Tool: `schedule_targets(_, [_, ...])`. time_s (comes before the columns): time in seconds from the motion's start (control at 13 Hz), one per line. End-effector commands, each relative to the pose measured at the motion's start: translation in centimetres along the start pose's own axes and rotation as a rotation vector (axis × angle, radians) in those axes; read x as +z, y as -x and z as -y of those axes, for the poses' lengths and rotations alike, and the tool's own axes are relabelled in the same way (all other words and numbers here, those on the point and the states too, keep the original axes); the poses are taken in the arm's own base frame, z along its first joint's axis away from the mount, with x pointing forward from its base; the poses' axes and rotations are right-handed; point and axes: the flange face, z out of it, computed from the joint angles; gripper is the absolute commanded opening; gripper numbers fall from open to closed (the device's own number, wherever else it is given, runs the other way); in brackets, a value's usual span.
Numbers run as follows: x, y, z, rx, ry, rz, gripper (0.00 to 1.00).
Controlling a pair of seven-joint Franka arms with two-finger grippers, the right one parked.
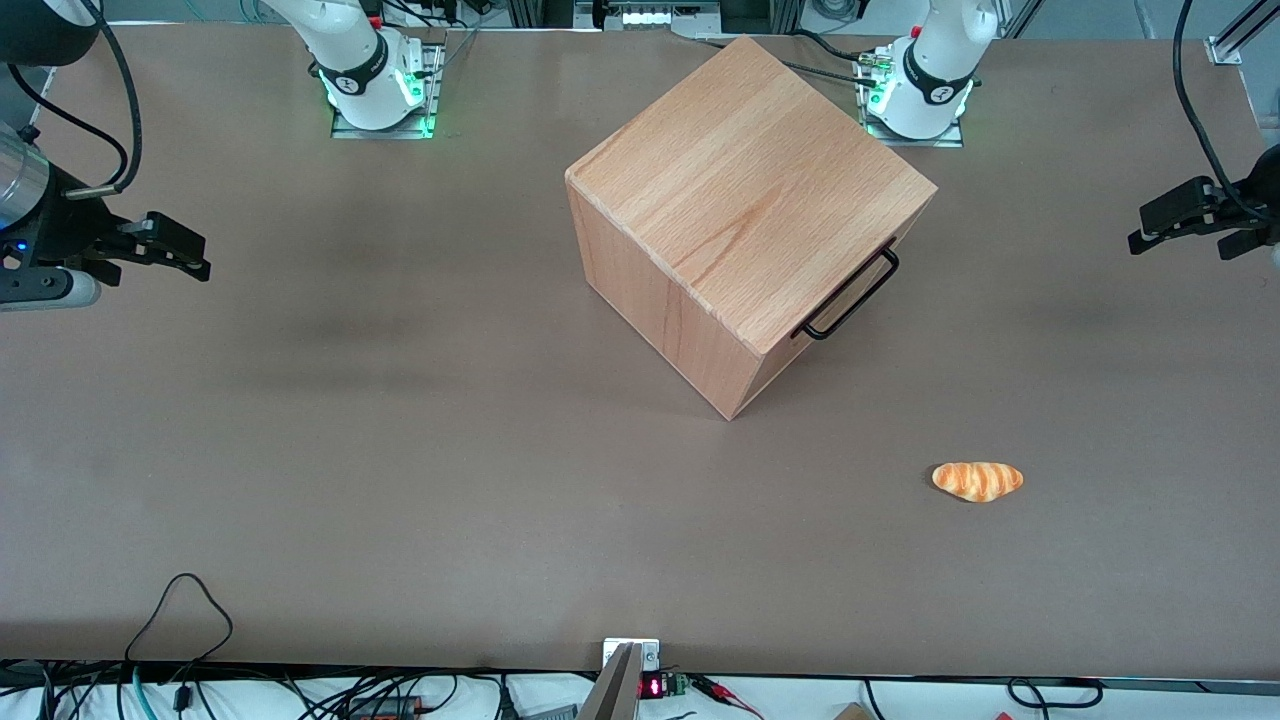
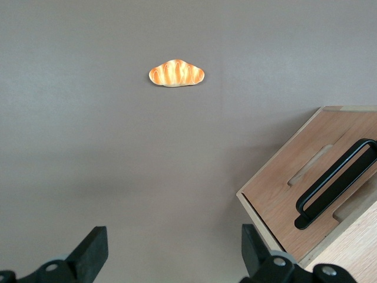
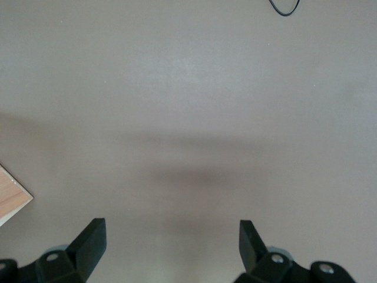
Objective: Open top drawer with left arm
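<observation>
Light beech cabinet [image 1: 740, 190] with streaked grain carries a black wire handle [image 1: 850, 295]. Black gripper [image 1: 1180, 222] above the brown table [image 1: 400, 450]. Bread roll [image 1: 977, 481] striped orange and cream.

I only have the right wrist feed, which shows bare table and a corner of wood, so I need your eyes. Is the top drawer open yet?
Observer: No. The top drawer sits shut in the cabinet, and nothing touches its black handle.
Operator: Where is the left hand?
Observer: The left hand hovers toward the working arm's end of the table, apart from the cabinet. It is open and empty.
Operator: Anything loose on the table?
Observer: One bread roll, nearer the front camera than the cabinet.
</observation>
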Motion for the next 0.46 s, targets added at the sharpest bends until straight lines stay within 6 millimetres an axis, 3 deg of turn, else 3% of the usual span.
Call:
schedule_targets(0.0, [-1.12, 0.75, 0.11, 0.002, 0.009, -0.015, 1.0])
schedule_targets(0.38, [-1.14, 0.57, -0.09, 0.009, 0.011, -0.021, 1.0])
